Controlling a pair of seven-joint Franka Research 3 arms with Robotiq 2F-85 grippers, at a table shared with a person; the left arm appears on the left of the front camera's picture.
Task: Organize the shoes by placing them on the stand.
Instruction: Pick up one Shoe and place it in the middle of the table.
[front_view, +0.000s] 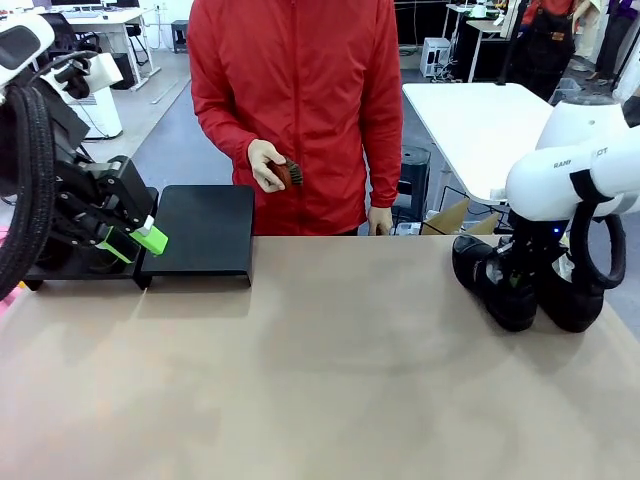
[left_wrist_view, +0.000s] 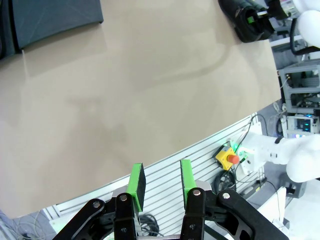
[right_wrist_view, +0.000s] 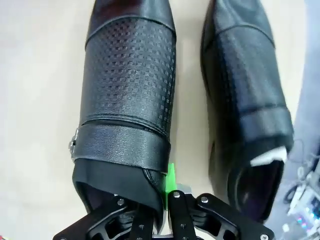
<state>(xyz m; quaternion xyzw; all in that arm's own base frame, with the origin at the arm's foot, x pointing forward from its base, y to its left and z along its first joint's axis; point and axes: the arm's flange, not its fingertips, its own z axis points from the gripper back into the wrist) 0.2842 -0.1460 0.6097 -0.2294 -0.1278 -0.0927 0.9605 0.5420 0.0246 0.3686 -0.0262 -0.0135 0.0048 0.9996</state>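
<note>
Shoe (right_wrist_view: 127, 85) collar pinched by right tool (right_wrist_view: 162, 189); left tool (front_view: 140, 241) gapes beside stand (front_view: 205, 225).

A plain tan bench (front_view: 330, 380) is seen across the front view. At its far edge a person in a red jacket (front_view: 300, 100) is stood, and a small brown brush (front_view: 289, 173) is held at about waist height in front of the jacket. A white table (front_view: 490, 125) is parked behind on the right, with a bit of cardboard (front_view: 447, 218) tucked below it. In the left wrist view, a yellow box with a red button (left_wrist_view: 228, 156) is mounted by a white slatted panel (left_wrist_view: 165, 170) under the bench edge.
</note>
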